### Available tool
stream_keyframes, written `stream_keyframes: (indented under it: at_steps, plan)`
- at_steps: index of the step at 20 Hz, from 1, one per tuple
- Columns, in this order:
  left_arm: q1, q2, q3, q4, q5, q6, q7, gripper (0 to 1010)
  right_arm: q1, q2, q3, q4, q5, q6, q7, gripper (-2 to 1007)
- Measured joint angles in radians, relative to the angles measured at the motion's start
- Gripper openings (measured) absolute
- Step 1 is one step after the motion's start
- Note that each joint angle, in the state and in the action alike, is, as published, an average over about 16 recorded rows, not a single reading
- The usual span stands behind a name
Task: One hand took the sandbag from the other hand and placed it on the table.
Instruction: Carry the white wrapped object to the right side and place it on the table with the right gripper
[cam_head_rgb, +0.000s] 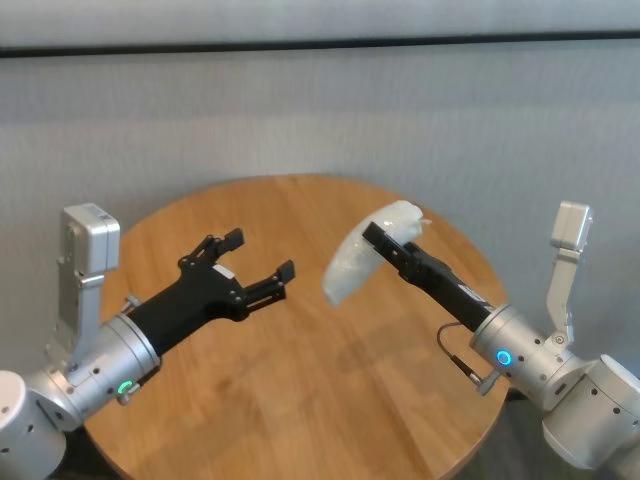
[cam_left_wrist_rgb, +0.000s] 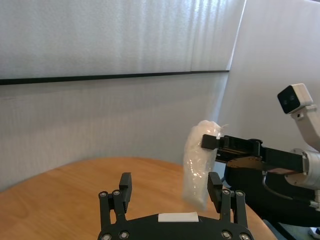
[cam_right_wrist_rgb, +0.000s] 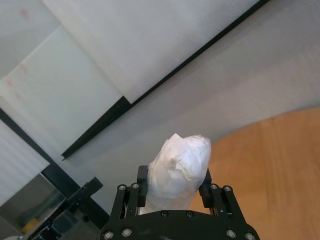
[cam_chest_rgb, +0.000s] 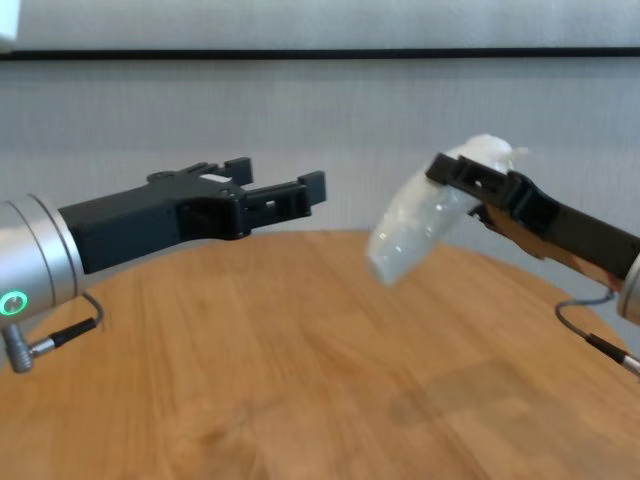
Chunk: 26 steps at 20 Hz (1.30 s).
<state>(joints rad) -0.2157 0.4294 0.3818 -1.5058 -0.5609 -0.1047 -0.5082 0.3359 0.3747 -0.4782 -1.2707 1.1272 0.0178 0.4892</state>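
- Head view: your right gripper (cam_head_rgb: 375, 236), the blue-lit one, is clamped on the sandbag (cam_head_rgb: 362, 255) near its upper end. The bag hangs down and away from those jaws, well above the table (cam_head_rgb: 300, 400) and touching nothing else. Your left gripper (cam_head_rgb: 260, 256), the green-lit one, faces it with fingers spread wide and nothing between them; the bag's lower end sits just beyond its fingertips, still apart.
- Left wrist view: looking out over the left gripper's spread fingers (cam_left_wrist_rgb: 125, 187), you see the sandbag (cam_left_wrist_rgb: 199, 167) hanging ahead of them and toward one fingertip, not between them. The right gripper (cam_left_wrist_rgb: 210, 141) pinches its top from the far side.
- Right wrist view: the sandbag (cam_right_wrist_rgb: 176, 172) fills the gap between the right gripper's fingers (cam_right_wrist_rgb: 142, 186), its wrinkled tip sticking out past them. The grip looks firm. A slice of table (cam_right_wrist_rgb: 280, 165) lies beyond.
- Chest view: the left gripper (cam_chest_rgb: 280, 185) and the sandbag (cam_chest_rgb: 415, 230) sit at about the same height over the table (cam_chest_rgb: 300, 380), with a clear gap between them.
- Progress, as I judge it: whichever gripper ends up placing the bag, it is still in the air, so the set-down is all ahead of you. The bag's slack, glossy plastic may slip in the grip.
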Motion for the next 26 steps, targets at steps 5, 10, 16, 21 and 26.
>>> stream_keyframes:
  at_steps: [5,10,16,21,26]
  plan:
    - [0.007,-0.004,-0.011,-0.003,0.012,0.011,0.024,1000,-0.007,0.003,0.013,0.01,-0.018,0.005,-0.022,595]
    - [0.013,-0.009,-0.021,-0.008,0.023,0.02,0.042,1000,-0.013,0.008,0.028,0.017,-0.034,0.011,-0.041,595]
    - [0.024,-0.019,-0.038,-0.016,0.04,0.024,0.077,1000,-0.02,0.014,0.046,0.02,-0.053,0.019,-0.061,595]
    - [0.035,-0.032,-0.057,-0.025,0.063,0.028,0.121,1000,-0.024,0.02,0.059,0.024,-0.069,0.029,-0.076,595]
    - [0.046,-0.047,-0.077,-0.033,0.09,0.032,0.163,1000,-0.026,0.024,0.068,0.031,-0.087,0.045,-0.101,595]
